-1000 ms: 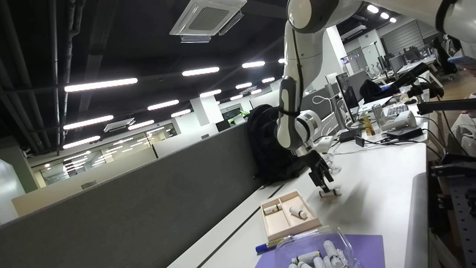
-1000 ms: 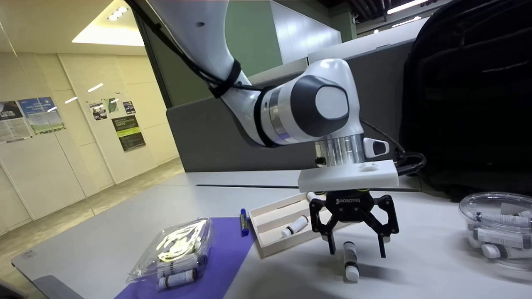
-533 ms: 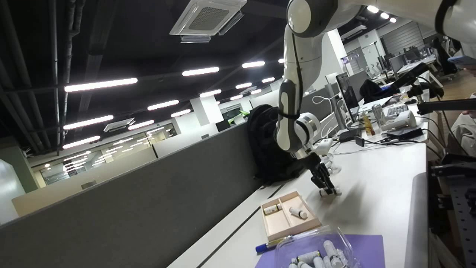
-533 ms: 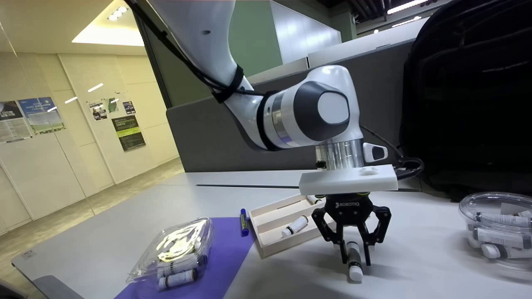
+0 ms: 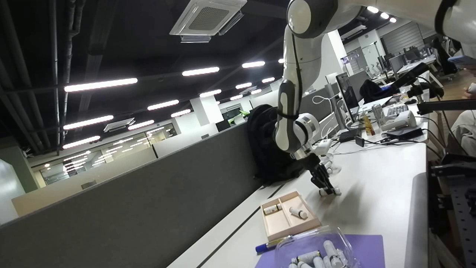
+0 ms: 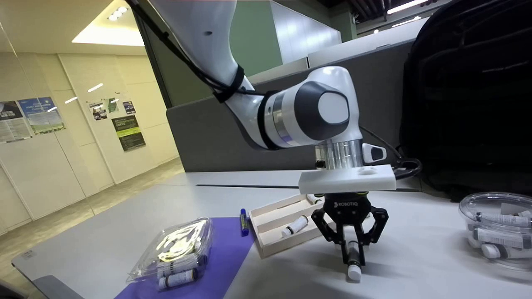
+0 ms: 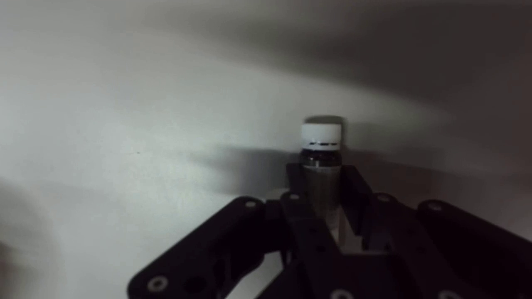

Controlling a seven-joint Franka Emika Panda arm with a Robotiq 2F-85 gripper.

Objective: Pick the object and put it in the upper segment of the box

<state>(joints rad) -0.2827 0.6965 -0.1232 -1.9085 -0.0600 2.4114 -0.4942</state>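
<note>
My gripper (image 6: 354,259) is closed on the vial (image 7: 322,178), fingers (image 7: 353,187) pressed to both its sides, white cap (image 7: 321,136) protruding past their tips. The vial lies on its side on the white table (image 6: 415,265), outside the light-wood box (image 5: 293,230) and near it. Two box compartments (image 5: 277,223), split by a divider (image 5: 285,212); in an exterior view one holds a second vial (image 5: 272,209), the adjacent one a third vial (image 5: 298,213). Blue marker (image 6: 244,223) lies across the edge of the purple sheet (image 6: 224,265), just beside the box. A round clear tub (image 6: 494,199) holding vials (image 6: 501,238) stands well apart.
</note>
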